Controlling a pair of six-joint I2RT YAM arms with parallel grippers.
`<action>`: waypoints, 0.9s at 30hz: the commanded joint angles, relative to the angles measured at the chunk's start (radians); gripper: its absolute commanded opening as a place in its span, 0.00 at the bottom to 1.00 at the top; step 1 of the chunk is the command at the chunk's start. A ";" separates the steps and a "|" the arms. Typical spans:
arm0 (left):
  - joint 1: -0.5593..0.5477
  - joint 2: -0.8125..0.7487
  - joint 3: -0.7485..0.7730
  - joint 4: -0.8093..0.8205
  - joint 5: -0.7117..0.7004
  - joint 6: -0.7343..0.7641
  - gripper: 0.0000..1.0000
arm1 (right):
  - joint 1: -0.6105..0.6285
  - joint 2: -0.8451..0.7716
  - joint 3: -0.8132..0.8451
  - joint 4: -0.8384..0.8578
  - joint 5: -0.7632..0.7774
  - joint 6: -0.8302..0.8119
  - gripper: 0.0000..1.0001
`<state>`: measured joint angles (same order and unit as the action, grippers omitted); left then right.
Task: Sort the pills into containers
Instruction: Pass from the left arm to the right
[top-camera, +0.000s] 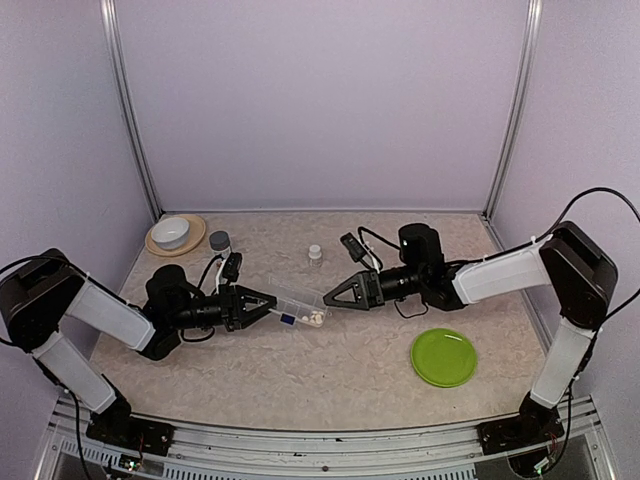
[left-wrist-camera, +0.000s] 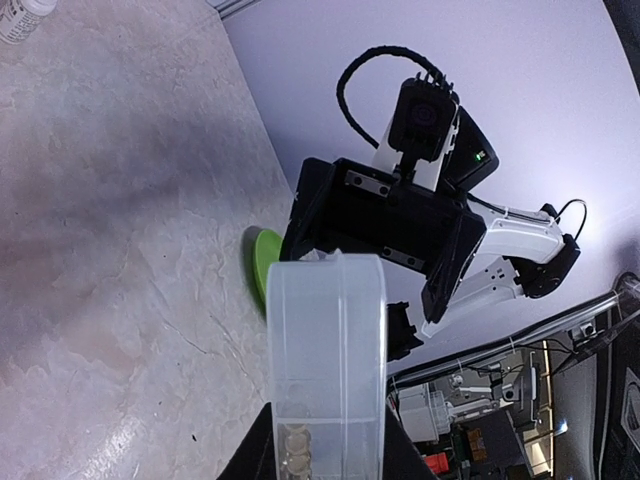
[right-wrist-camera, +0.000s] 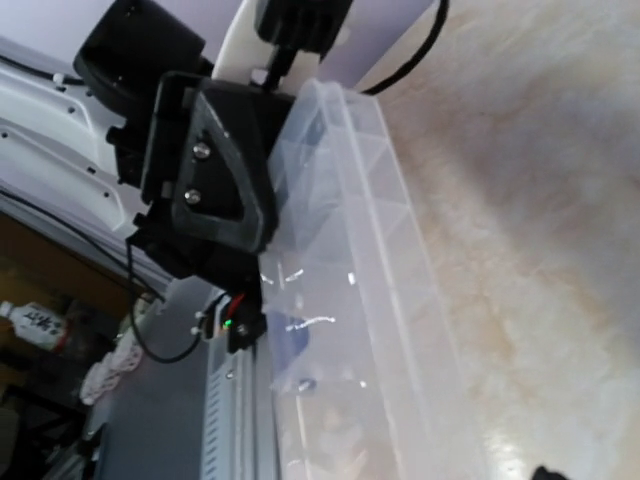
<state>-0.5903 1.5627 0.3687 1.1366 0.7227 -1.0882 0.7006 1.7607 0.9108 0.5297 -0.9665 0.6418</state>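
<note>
The left claw (top-camera: 268, 304) gripped one end of the clear box (top-camera: 298, 305), with pills (top-camera: 316, 318) in a compartment. The right claw (top-camera: 329, 297) stood wide open and empty at the other end. Likely step: steadying the box; next, a square, gentle closure

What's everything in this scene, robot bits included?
clear plastic compartment box: one, see-through with a blue mark, mid-table between the grippers
whitish pills: small cluster, uncountable, inside the box's right end
small white bottle: one, white, behind the box
grey-capped bottle: one, back left
white bowl: one, on the tan plate
tan plate: one, back-left corner
flat green plate: one, bright green, front right
beige marbled table: one, under everything
left gripper: one, black, shut on the box's left end
right gripper: one, black, open at the box's right end
</note>
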 joint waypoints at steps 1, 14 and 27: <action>-0.010 -0.002 0.007 0.059 0.017 0.002 0.27 | 0.032 0.065 0.016 0.096 -0.043 0.078 0.88; -0.020 0.025 0.007 0.083 0.022 -0.008 0.27 | 0.060 0.127 0.035 0.240 -0.099 0.221 0.66; -0.021 0.048 0.005 0.114 0.014 -0.026 0.27 | 0.069 0.149 0.042 0.255 -0.110 0.286 0.37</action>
<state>-0.6041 1.5986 0.3687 1.2079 0.7303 -1.1076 0.7528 1.8881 0.9253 0.7544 -1.0515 0.9100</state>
